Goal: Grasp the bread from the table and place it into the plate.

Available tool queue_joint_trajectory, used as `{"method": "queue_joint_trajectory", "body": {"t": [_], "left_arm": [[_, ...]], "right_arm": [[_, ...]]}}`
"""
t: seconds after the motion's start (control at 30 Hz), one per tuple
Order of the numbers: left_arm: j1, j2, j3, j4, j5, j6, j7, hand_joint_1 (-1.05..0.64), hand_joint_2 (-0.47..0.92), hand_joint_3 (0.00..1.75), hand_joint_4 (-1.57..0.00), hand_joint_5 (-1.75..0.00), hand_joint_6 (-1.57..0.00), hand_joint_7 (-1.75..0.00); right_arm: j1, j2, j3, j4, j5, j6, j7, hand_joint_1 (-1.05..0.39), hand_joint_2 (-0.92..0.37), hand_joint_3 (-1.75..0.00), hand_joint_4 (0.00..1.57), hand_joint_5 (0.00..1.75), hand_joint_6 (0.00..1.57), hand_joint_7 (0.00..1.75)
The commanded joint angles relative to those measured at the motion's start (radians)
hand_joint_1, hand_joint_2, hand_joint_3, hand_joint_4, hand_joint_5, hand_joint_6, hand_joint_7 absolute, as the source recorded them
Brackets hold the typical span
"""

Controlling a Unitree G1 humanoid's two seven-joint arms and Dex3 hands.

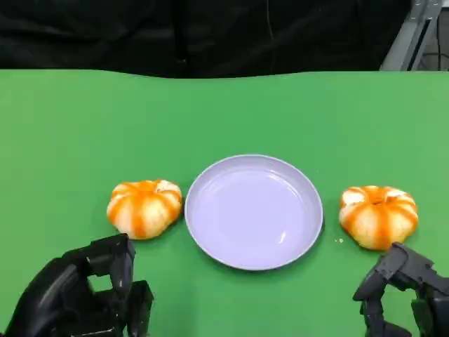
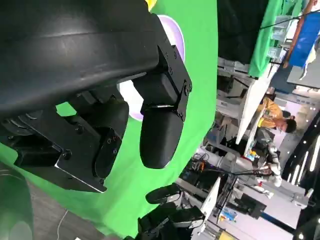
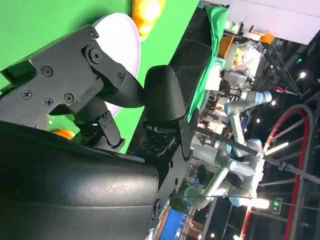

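Breads (image 1: 144, 208) number two (one plate (image 1: 210, 242) between), hands empty.

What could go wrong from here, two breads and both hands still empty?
1. The left bread almost touches the plate rim; a grasp by the left hand could knock the plate.
2. The right hand sits close beside the right bread and may nudge it away.
3. The round breads could slip from the fingers.
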Motion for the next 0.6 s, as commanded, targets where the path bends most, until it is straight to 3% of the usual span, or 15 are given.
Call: {"method": "queue_joint_trajectory", "body": {"t": [0.03, 0.07, 0.17, 0.2, 0.27, 0.37, 0.53, 0.57, 0.6], "left_arm": [[0.006, 0.004, 0.005, -0.009, 0.01, -0.003, 0.012, 0.18, 0.52, 1.65, -1.04, -1.75, -0.88, -1.75], [0.013, -0.006, 0.001, -0.015, 0.041, -0.036, 0.028, 0.18, 0.51, 1.63, -0.97, -1.74, -0.83, -1.72], [0.029, -0.031, -0.011, -0.027, 0.136, -0.135, 0.063, 0.13, 0.5, 1.44, -0.57, -1.72, -0.55, -1.6], [0.033, -0.038, -0.017, -0.024, 0.176, -0.186, 0.068, 0.12, 0.5, 1.4, -0.51, -1.72, -0.52, -1.57], [0.037, -0.047, -0.024, -0.015, 0.223, -0.251, 0.071, -0.12, 0.67, 0.88, -0.42, -1.48, -0.49, -1.27], [0.037, -0.04, -0.033, -0.017, 0.27, -0.3, 0.073, -0.31, 0.87, 0.47, -0.32, -1.24, -0.43, -0.99], [0.038, -0.043, -0.035, -0.012, 0.281, -0.316, 0.072, -0.35, 0.92, 0.38, -0.3, -1.17, -0.43, -0.91], [0.012, -0.006, -0.053, -0.019, 0.419, -0.375, 0.108, -0.41, 0.92, 0.37, -0.25, -1.13, -0.39, -0.88], [-0.007, 0.02, -0.066, -0.024, 0.526, -0.421, 0.135, -0.55, 0.92, 0.36, -0.19, -0.97, -0.38, -0.69]], "right_arm": [[0.004, -0.008, -0.01, -0.005, 0.016, -0.008, -0.003, -0.12, -0.49, -1.28, 0.84, 1.75, 0.75, 1.51], [0.005, -0.008, -0.009, -0.006, 0.017, -0.005, -0.002, -0.12, -0.49, -1.28, 0.84, 1.75, 0.75, 1.51], [0.009, -0.007, -0.007, -0.013, 0.022, 0.002, 0.0, -0.13, -0.49, -1.27, 0.84, 1.75, 0.75, 1.51], [0.011, -0.005, -0.007, -0.018, 0.021, 0.009, -0.001, -0.12, -0.49, -1.27, 0.84, 1.75, 0.75, 1.51], [0.014, -0.003, -0.007, -0.023, 0.018, 0.017, -0.002, -0.13, -0.49, -1.26, 0.84, 1.75, 0.75, 1.51], [0.015, -0.004, -0.007, -0.026, 0.016, 0.021, -0.003, -0.12, -0.49, -1.25, 0.83, 1.75, 0.75, 1.51], [0.015, -0.004, -0.006, -0.029, 0.015, 0.024, -0.003, -0.12, -0.5, -1.25, 0.83, 1.75, 0.75, 1.51], [0.014, -0.005, -0.007, -0.029, 0.014, 0.025, -0.003, -0.12, -0.5, -1.25, 0.83, 1.75, 0.75, 1.51], [0.014, -0.005, -0.008, -0.03, 0.013, 0.025, -0.003, -0.11, -0.5, -1.25, 0.83, 1.75, 0.75, 1.51]]}}
